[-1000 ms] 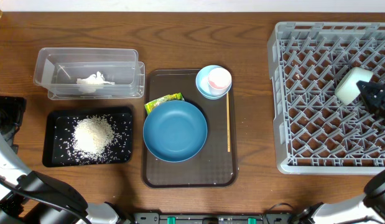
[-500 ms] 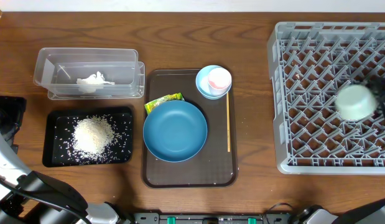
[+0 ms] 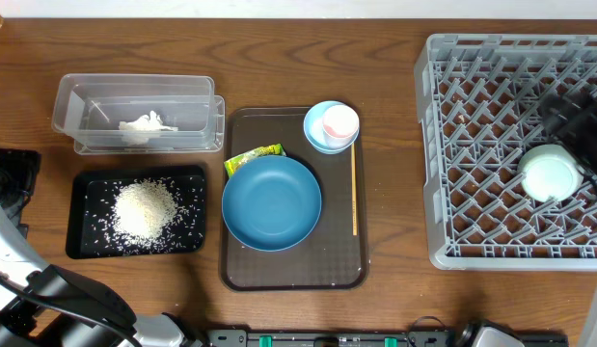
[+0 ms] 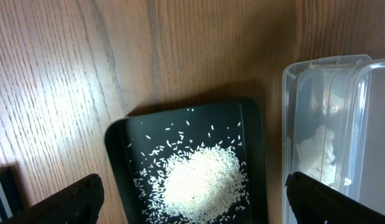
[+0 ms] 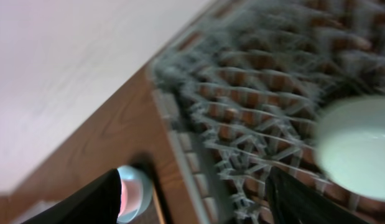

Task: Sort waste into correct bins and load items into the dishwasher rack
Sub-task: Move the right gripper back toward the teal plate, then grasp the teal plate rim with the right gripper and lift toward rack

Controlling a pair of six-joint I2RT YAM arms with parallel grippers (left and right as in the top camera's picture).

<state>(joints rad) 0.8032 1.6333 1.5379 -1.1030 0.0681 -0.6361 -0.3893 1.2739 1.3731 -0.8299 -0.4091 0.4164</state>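
The pale teal bowl lies in the grey dishwasher rack, free of my right gripper, which is open and empty; its blurred dark shape hangs just behind the bowl. My left gripper is open near the left edge of the black tray. The crumpled tissue is in the clear tub. On the brown tray sit the dark-blue dish, the yellow-green wrapper, the thin wooden stick, and the light-blue bowl holding the pink cup.
The rack fills the right side of the table, up to the right edge of the view. Bare wood separates it from the brown tray. My left arm stands at the table's left edge beside the black tray.
My right gripper opened and let go of the pale teal bowl, which dropped a little nearer in the rack. The gripper then pulled away. The left arm has not moved.
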